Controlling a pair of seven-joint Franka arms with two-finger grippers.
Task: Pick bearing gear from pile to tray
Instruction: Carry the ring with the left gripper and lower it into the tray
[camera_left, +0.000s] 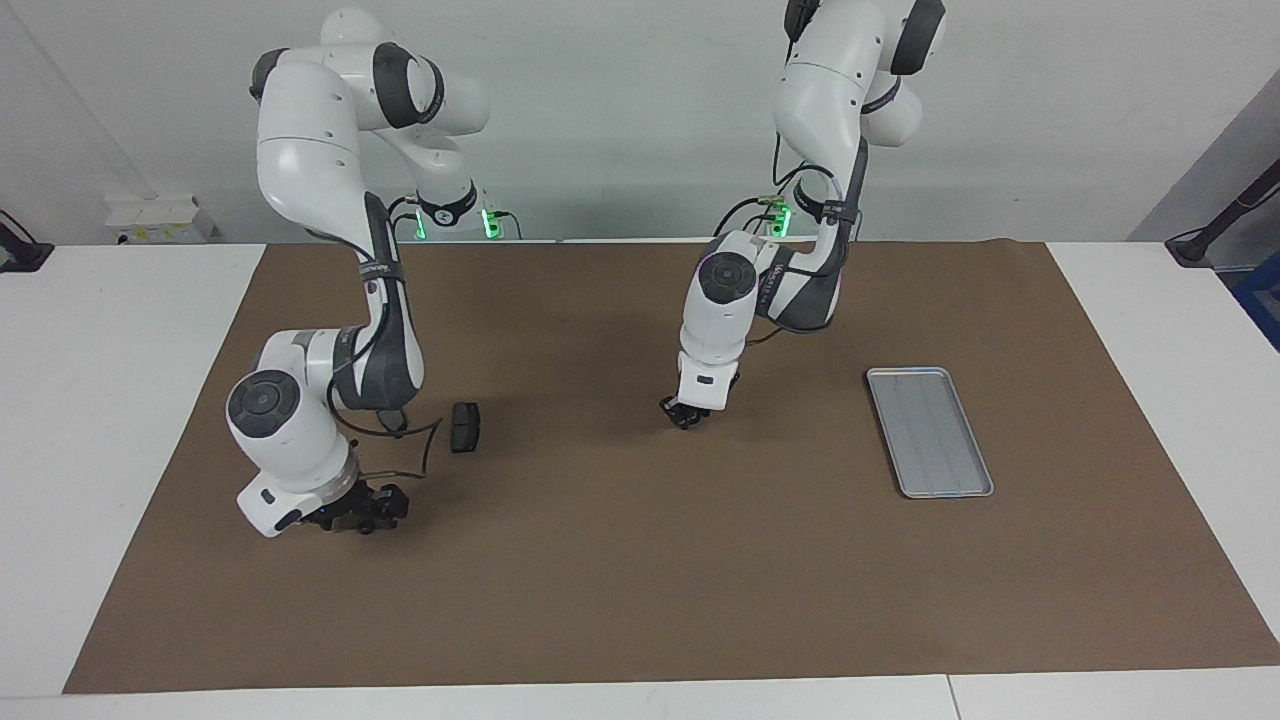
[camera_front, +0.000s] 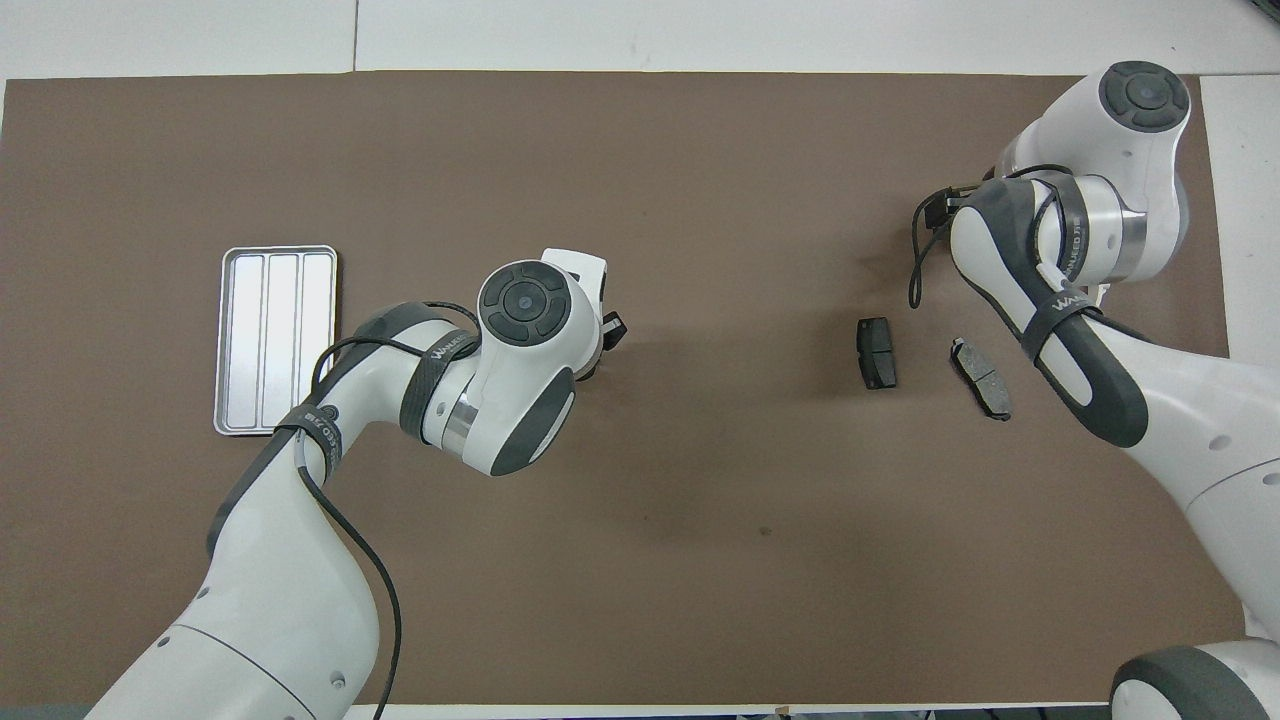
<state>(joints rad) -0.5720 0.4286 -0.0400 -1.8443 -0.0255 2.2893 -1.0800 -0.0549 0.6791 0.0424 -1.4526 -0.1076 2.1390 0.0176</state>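
My right gripper (camera_left: 366, 518) is down at the mat near the right arm's end of the table, set over a small black round piece (camera_left: 367, 527) of the pile. One dark grey pad-shaped plate (camera_left: 465, 427) (camera_front: 877, 352) lies nearer to the robots than that gripper. A second plate (camera_front: 981, 378) lies beside it, closer to the right arm. My left gripper (camera_left: 685, 414) is low on the mat around mid-table; what is under it is hidden. The silver tray (camera_left: 905, 373) (camera_front: 278, 250) lies bare toward the left arm's end.
A brown mat (camera_left: 640, 600) covers the table, with white tabletop (camera_left: 120, 400) around it. A black cable (camera_left: 425, 450) loops from the right arm's wrist down toward the nearer plate.
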